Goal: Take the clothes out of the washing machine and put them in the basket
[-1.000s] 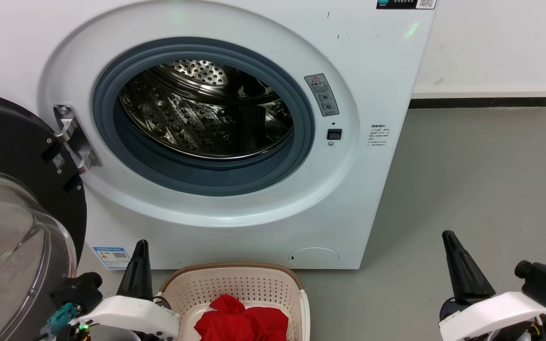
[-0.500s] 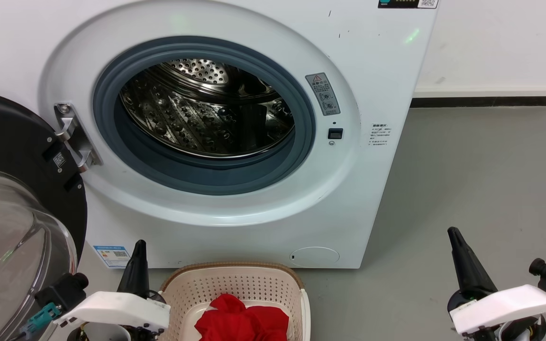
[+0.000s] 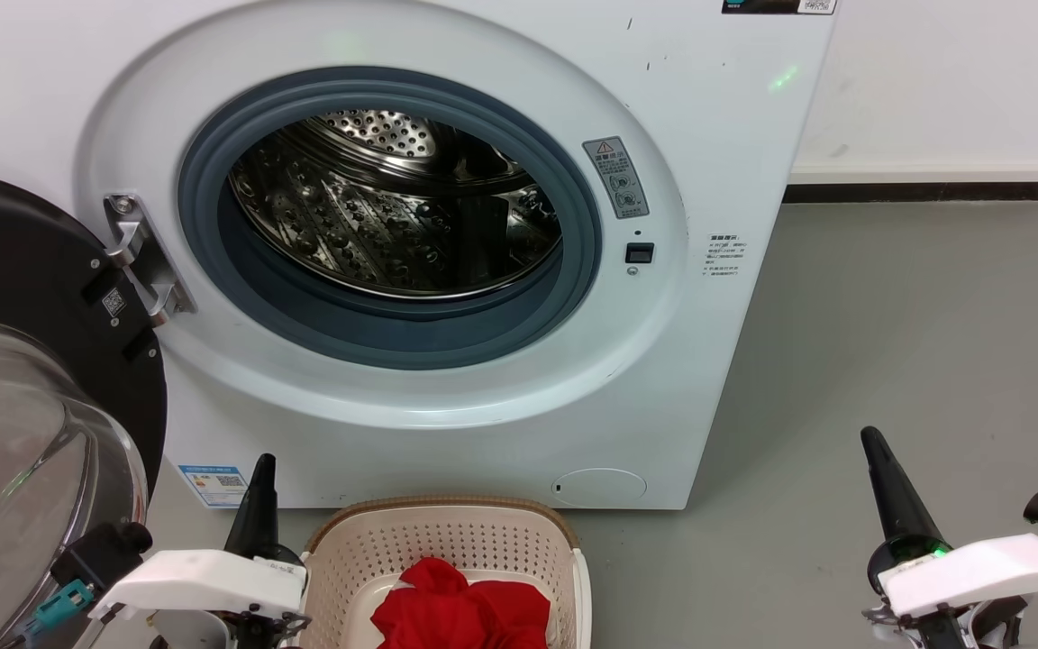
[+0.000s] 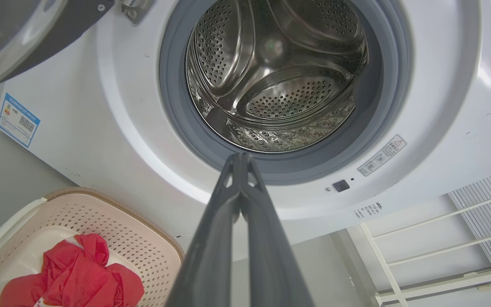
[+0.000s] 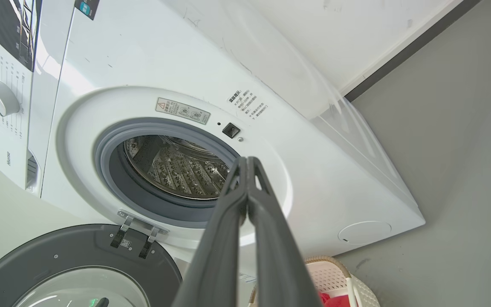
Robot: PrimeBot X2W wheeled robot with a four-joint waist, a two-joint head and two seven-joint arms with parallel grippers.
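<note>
Grey floor (image 3: 888,315) under white washing machine (image 3: 735,135), door (image 3: 23,270) swung wide at robot's left, steel drum (image 3: 393,225) in plain sight through grey ring. Just in front, cream basket (image 3: 447,541) on floor, red clothes (image 3: 465,608) bunched inside. Left gripper (image 3: 262,464) just beside basket's left rim, fingers pressed together, gripping nothing. Right gripper (image 3: 870,442) well off to the right above floor, fingers likewise pressed together, holding nothing.

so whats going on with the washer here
The washing machine is not running. Its door hangs open and the drum looks empty. The red clothes lie in the basket on the floor in front. The left tool and right tool are shut, holding nothing, either side of the basket.
</note>
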